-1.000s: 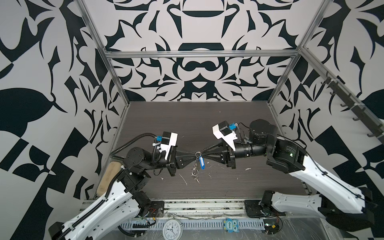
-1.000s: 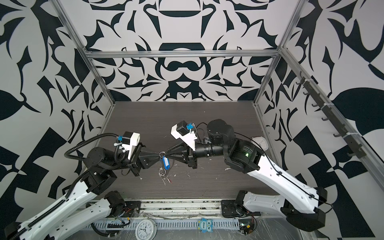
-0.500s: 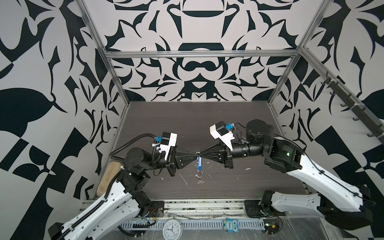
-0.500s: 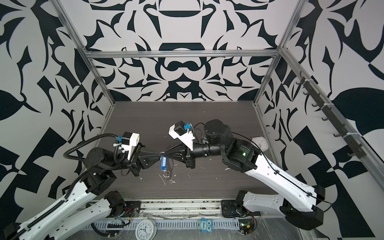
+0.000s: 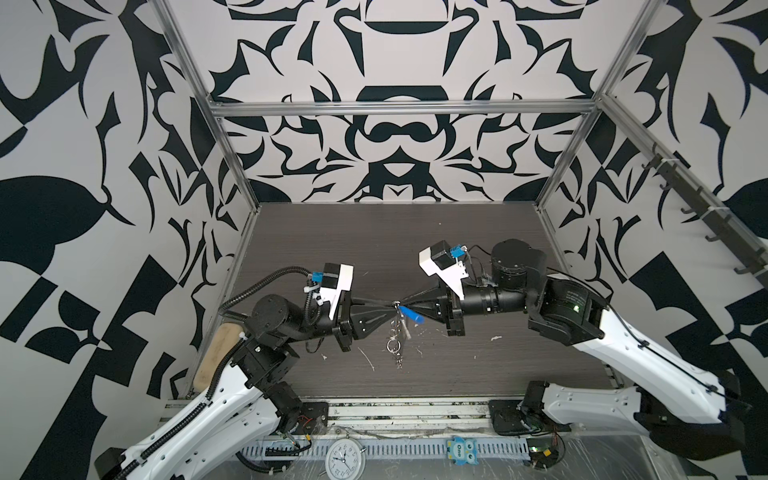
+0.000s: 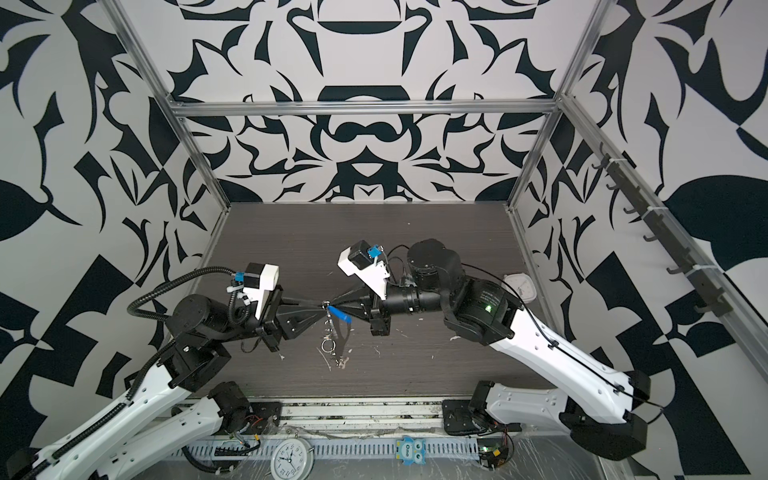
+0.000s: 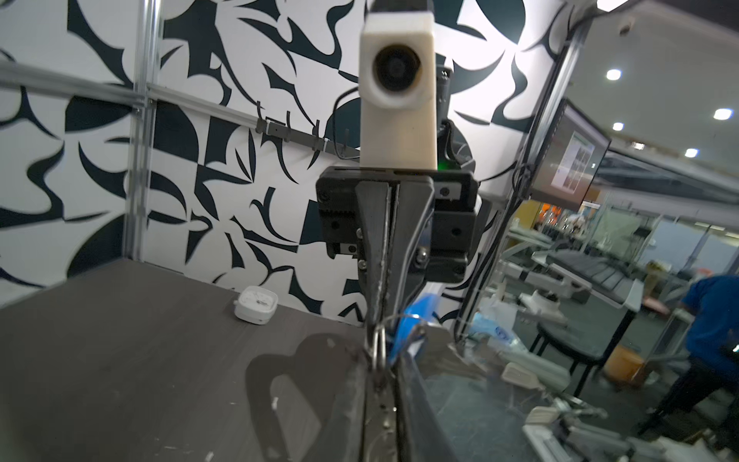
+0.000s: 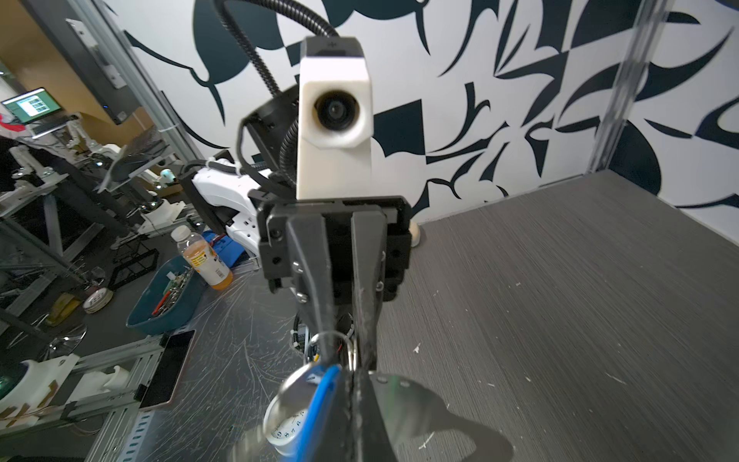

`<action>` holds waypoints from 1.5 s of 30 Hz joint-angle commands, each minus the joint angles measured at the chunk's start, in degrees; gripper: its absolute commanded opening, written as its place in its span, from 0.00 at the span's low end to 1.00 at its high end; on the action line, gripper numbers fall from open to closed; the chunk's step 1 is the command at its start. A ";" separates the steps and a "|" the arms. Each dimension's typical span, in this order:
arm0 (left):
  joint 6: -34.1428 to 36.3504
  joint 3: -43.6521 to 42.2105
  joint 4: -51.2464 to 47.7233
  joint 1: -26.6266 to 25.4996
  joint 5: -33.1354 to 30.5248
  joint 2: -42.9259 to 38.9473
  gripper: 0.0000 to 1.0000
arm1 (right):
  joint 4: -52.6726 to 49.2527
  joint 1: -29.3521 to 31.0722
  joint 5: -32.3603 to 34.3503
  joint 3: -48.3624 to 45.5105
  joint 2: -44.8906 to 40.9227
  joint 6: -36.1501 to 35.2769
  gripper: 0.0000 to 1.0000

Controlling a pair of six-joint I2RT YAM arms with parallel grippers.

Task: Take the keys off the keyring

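Note:
Above the middle of the table my two grippers meet tip to tip in both top views. The left gripper (image 5: 390,307) (image 7: 390,360) has its jaws slightly parted, with a thin silvery ring (image 7: 379,348) of the keyring at its tips. My right gripper (image 5: 403,305) (image 8: 352,376) is shut on that ring. The blue key tag (image 5: 411,314) (image 8: 320,408) sticks out sideways just below the right fingertips. Below them the keyring's chain (image 5: 393,343) (image 6: 328,343) dangles toward the table.
The dark table (image 5: 374,249) carries white scuff marks. A small white box (image 6: 519,286) (image 7: 256,304) sits by the right wall behind the right arm. A beige pad (image 5: 216,353) lies at the left edge. A clock (image 5: 344,457) rests on the front rail.
My right gripper has closed. The left jaws have parted a little. The blue tag has swung from hanging down to pointing out sideways.

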 commanded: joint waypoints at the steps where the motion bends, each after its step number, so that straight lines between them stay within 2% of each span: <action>1: 0.74 2.07 -4.15 -0.18 -4.75 -2.44 0.33 | -1.15 0.12 5.45 3.15 0.25 0.85 0.00; 10: 1.10 1.31 -11.99 -0.19 -14.26 -6.47 0.48 | -3.77 0.14 14.80 3.34 0.00 1.63 0.00; 14: 0.04 2.48 -13.77 -0.13 -16.21 -3.97 0.53 | -4.93 0.14 19.41 4.69 1.51 2.49 0.00; 21: 0.31 2.02 -11.00 -0.18 -21.50 -0.02 0.58 | -6.12 0.20 26.64 5.99 4.46 4.76 0.00; 26: 1.60 3.09 -10.30 -0.19 -23.70 3.19 0.58 | -5.05 0.16 29.71 5.71 4.83 5.80 0.00; 30: 3.24 5.26 -10.76 -0.14 -23.97 5.70 0.53 | -5.29 0.24 30.08 5.52 5.00 5.76 0.00; 39: 3.34 8.60 -10.59 -0.26 -24.20 10.56 0.56 | -6.78 0.42 32.25 4.85 4.58 5.26 0.00; 43: 2.95 9.32 -10.59 -0.27 -23.45 11.91 0.53 | -7.10 0.55 32.87 4.85 4.43 5.10 0.00; 45: 2.86 9.58 -10.67 -0.27 -23.20 12.53 0.48 | -7.02 0.59 33.03 4.75 4.42 5.02 0.00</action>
